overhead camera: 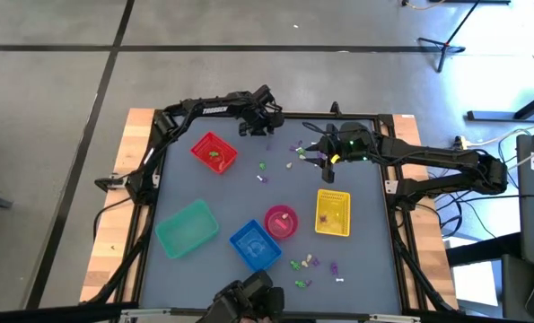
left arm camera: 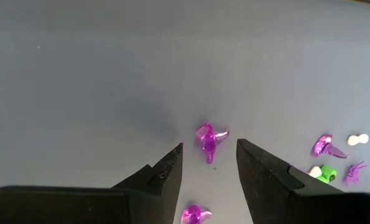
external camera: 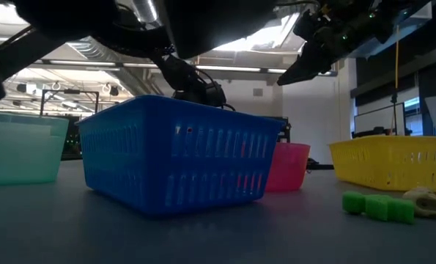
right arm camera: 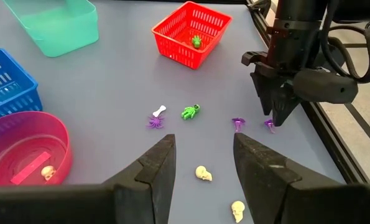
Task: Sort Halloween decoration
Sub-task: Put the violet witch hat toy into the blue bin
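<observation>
Now left gripper (left arm camera: pixel 209 163) open over glossy translucent purple trinket (left arm camera: pixel 208 140); right gripper (right arm camera: pixel 203 158) open above cream skull (right arm camera: pixel 202 173)

My high camera looks straight down on the whole desk (overhead camera: pixel 356 260), while my low one sits at desk-top level close behind the blue basket (external camera: pixel 177 154), facing across into the room. My left wrist camera hangs very near the surface over a purple trinket (left arm camera: pixel 208 140) between its own fingers. My right wrist camera looks across the desk from farther off, sharing the red basket (right arm camera: pixel 191 32) and blue basket with the high view.
</observation>
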Controlling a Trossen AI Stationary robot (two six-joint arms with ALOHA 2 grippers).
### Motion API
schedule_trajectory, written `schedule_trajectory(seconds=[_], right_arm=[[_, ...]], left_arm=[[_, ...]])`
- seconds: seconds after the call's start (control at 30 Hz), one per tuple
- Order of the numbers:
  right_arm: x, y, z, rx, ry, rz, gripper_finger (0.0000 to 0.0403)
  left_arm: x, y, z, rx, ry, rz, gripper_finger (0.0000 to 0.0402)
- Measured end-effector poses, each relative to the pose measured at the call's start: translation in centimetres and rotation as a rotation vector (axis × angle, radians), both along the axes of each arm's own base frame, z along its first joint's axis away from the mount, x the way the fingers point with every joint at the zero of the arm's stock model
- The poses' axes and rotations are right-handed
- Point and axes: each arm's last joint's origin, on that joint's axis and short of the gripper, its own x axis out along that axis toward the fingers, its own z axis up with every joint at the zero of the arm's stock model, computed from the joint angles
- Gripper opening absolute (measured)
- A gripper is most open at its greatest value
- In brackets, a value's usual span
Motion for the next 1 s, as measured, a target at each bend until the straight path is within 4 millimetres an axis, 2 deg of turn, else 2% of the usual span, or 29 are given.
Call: schedule_trajectory(seconds=[0.47, 0.77, 1.0], right_arm=[[0.0, 0.0, 0.0, 0.0, 0.0, -0.001, 0.0159], [0.0, 0.0, 0.0, 0.0, 0.0, -0.001, 0.0159], [0.0, 0.0, 0.0, 0.0, 0.0, 0.0, 0.0159]], left_arm=[[-0.7, 0.4, -0.1, -0.039, 0.02, 0.046, 0.0096], [-0.8, 0.3, -0.2, -0.051, 0.036, 0.044, 0.0094], [-1.6, 0.2, -0.4, -0.107, 0.076, 0.016, 0.0094]])
